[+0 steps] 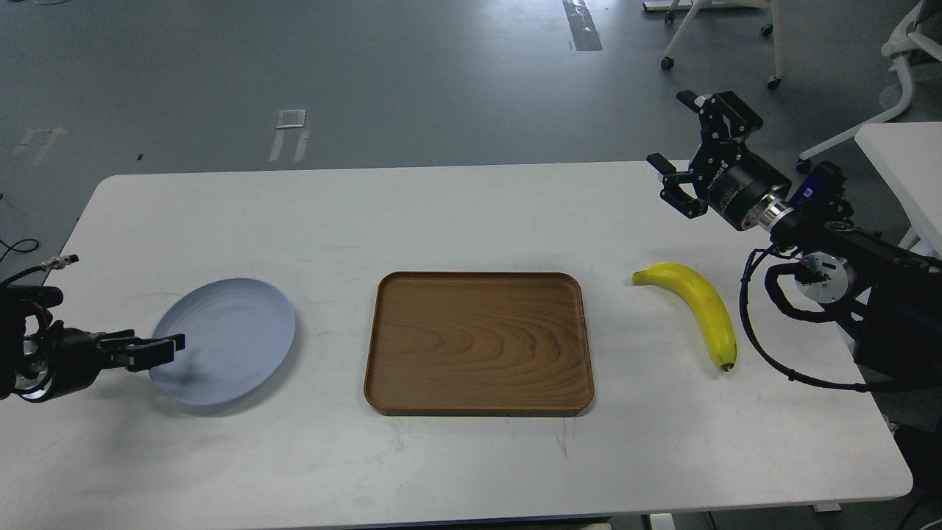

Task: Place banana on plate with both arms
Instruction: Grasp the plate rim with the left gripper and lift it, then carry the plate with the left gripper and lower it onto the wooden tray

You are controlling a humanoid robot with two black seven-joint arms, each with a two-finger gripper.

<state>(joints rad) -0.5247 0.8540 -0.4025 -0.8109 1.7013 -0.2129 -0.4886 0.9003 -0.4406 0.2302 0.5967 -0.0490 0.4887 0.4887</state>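
Note:
The yellow banana lies on the white table, right of the wooden tray, stem to the back left. The pale blue-grey plate lies at the left. My left gripper is low at the plate's left rim, with its dark fingertips over the rim. Its fingers overlap side-on, so I cannot tell their state or whether they touch the plate. My right gripper hovers above the table's back right edge, behind the banana. Its fingers are spread wide and hold nothing.
A rectangular brown wooden tray sits mid-table between plate and banana. My right arm's cables hang just right of the banana. A second white table and wheeled chairs stand at the back right.

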